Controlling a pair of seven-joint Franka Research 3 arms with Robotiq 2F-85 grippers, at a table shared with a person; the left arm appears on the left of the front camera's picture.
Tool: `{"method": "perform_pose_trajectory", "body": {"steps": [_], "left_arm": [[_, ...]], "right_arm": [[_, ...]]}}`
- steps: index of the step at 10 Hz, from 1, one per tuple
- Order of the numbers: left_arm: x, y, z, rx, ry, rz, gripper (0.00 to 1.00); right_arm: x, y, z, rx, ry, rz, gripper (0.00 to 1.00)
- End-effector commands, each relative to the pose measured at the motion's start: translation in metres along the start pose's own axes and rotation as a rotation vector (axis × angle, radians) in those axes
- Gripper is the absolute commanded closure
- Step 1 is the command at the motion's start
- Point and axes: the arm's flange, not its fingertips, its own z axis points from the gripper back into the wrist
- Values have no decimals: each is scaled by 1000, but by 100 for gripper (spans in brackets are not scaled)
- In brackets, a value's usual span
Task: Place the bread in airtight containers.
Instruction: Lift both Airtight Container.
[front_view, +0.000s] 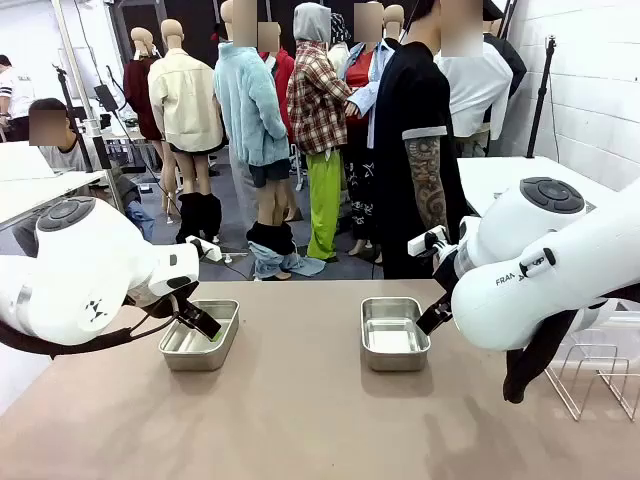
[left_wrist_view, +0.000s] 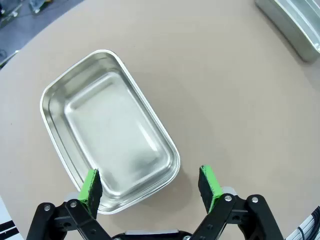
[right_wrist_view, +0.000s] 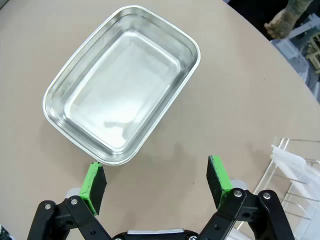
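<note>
Two tins: left tin (front_view: 200, 335) lay at 10 o'clock on the table (front_view: 300, 420), right tin (front_view: 393, 333) at 1 o'clock.
Left gripper (left_wrist_view: 150, 182): jaws were spread wide, grasping nothing; left tin at its 11 o'clock.
Right gripper (right_wrist_view: 157, 182): jaws were spread wide, grasping nothing; right tin at its 11 o'clock.

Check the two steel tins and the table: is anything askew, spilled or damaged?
Nothing stands out. The left tin and right tin sit flat on the table, empty and undented, nothing spilled. The left gripper and right gripper are open, holding nothing.
</note>
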Motion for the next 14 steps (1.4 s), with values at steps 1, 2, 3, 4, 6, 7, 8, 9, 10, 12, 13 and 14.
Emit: {"method": "perform_pose_trajectory", "body": {"steps": [1, 2, 3, 4, 6, 7, 8, 9, 10, 12, 13, 14], "left_arm": [[0, 0, 0, 0, 0, 0, 0], [0, 0, 0, 0, 0, 0, 0], [0, 0, 0, 0, 0, 0, 0], [0, 0, 0, 0, 0, 0, 0], [0, 0, 0, 0, 0, 0, 0], [0, 0, 0, 0, 0, 0, 0], [0, 0, 0, 0, 0, 0, 0], [0, 0, 0, 0, 0, 0, 0], [0, 0, 0, 0, 0, 0, 0], [0, -1, 0, 0, 0, -3, 0], [12, 0, 17, 35, -35, -36, 0], [20, 4, 35, 43, -56, -62, 0]], "right_arm": [[0, 0, 0, 0, 0, 0, 0], [0, 0, 0, 0, 0, 0, 0], [0, 0, 0, 0, 0, 0, 0], [0, 0, 0, 0, 0, 0, 0], [0, 0, 0, 0, 0, 0, 0], [0, 0, 0, 0, 0, 0, 0], [0, 0, 0, 0, 0, 0, 0], [0, 0, 0, 0, 0, 0, 0], [0, 0, 0, 0, 0, 0, 0], [12, 1, 6, -52, -7, 29, 0], [19, -1, 21, -75, -28, 72, 0], [24, -3, 41, -112, -62, 54, 0]]}}
